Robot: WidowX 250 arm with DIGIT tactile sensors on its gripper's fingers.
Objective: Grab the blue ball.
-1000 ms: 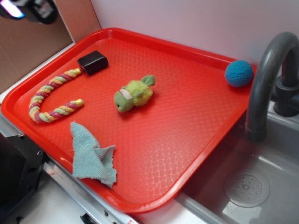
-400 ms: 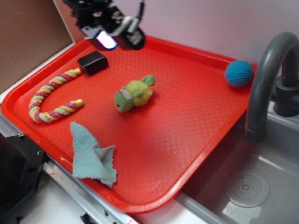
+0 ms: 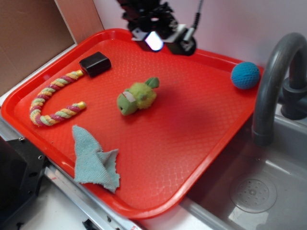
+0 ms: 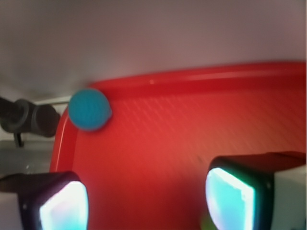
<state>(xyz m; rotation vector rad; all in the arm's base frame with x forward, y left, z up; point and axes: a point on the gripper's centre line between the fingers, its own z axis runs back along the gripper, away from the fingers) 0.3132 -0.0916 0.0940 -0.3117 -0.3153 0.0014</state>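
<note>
The gripper (image 3: 163, 43), fingers spread, has moved nearer; the blue ball (image 3: 245, 75) is probably still well off to the right.

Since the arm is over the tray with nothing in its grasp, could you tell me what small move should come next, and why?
Probably carry the gripper further along the tray's back edge toward the blue ball. The jaws look open and empty, and the ball sits apart from them in the far corner by the faucet; the wrist view shows it ahead, off-centre.
</note>
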